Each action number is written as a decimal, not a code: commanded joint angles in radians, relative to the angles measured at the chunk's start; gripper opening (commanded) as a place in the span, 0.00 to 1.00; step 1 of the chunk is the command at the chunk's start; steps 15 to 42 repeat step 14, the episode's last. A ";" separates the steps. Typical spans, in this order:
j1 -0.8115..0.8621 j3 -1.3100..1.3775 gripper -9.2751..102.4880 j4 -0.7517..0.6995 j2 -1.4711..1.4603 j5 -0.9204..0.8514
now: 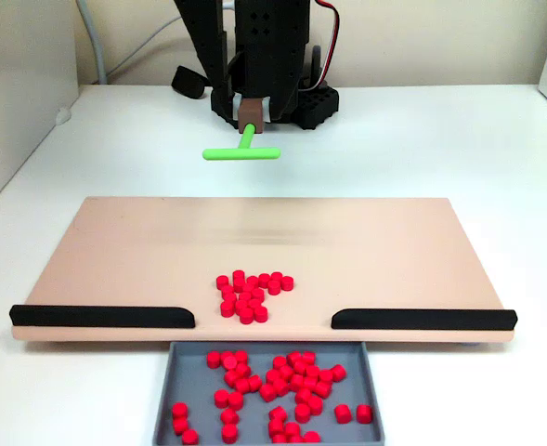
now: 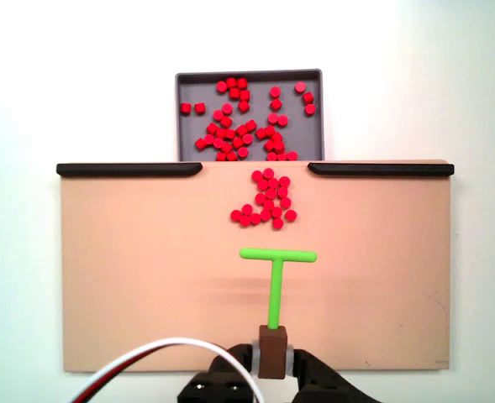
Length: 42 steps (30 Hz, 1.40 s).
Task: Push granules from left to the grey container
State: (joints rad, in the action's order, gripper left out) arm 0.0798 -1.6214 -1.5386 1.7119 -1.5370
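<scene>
Your gripper (image 2: 272,357) is closed on a brown block (image 2: 272,351) at the butt of the green stick (image 2: 275,285); in a fixed view from above, the dark fingers (image 2: 249,359) flank that block on both sides. The front fixed view shows the same block (image 1: 249,113) under the black arm (image 1: 264,46), with the stick (image 1: 242,150) held off the surface, its crossbar seen against the white table (image 1: 440,139) behind the board (image 1: 143,251).

From above, you see the stick's long axis running straight up the picture, from the block toward the tray (image 2: 249,78), with the crossbar at the far end lying left to right, square to the shaft. There the crossbar appears over the board (image 2: 129,277), short of the granules (image 2: 264,201) and apart from them. The front view foreshortens the shaft, so you get little of its length there.

The loose granules sit in a cluster on the board, just before the gap between the two black strips (image 2: 129,169); in the front view that cluster (image 1: 253,295) lies left of the gap's middle, near the board's front edge. Many more granules already lie scattered in the tray (image 1: 175,390), which butts against the board at the gap. The view from above also shows you white and red cables (image 2: 146,353) curving in at the bottom.
</scene>
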 commanded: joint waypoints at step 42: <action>-0.003 0.025 0.08 0.020 0.008 -0.032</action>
